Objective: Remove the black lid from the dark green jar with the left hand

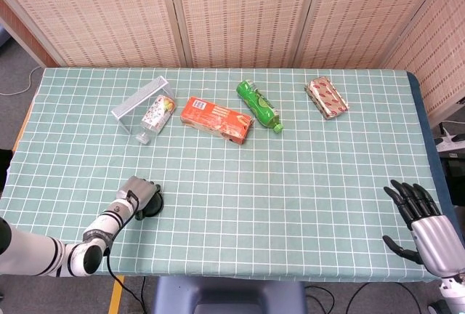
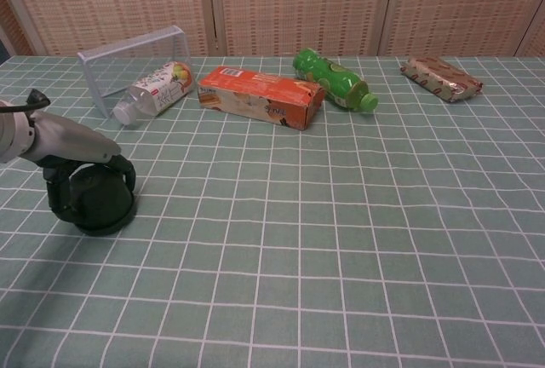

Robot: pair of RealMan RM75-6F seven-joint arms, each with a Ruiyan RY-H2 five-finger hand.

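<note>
Fingers of the left hand (image 2: 72, 159) are wrapped down around the black lid (image 2: 95, 187) of the dark green jar (image 2: 100, 219), which is set upright near the front left edge of the table (image 1: 290, 183). In the chest view the lid is seen seated on the jar, with dark fingers (image 2: 56, 191) down its left side and another down its right; only the jar's base shows below the hand. In the head view the same hand (image 1: 136, 192) is seen lying over the jar (image 1: 154, 203) from the left, hiding most of it.

Further back on the checked green tablecloth, a clear acrylic stand (image 1: 139, 99) is tipped beside a clear plastic bottle with a fruit label (image 1: 155, 115), which is laid on its side and touches the stand. To the right of these, an orange carton (image 1: 216, 118) lies flat, and just beside it a green plastic bottle (image 1: 258, 105) is laid on its side with its cap toward the front. A foil-wrapped red and gold packet (image 1: 326, 97) is placed well apart, toward the back right.

At the front right corner, the right hand (image 1: 421, 219) is held off the table's edge with its fingers spread and nothing in its grasp.
</note>
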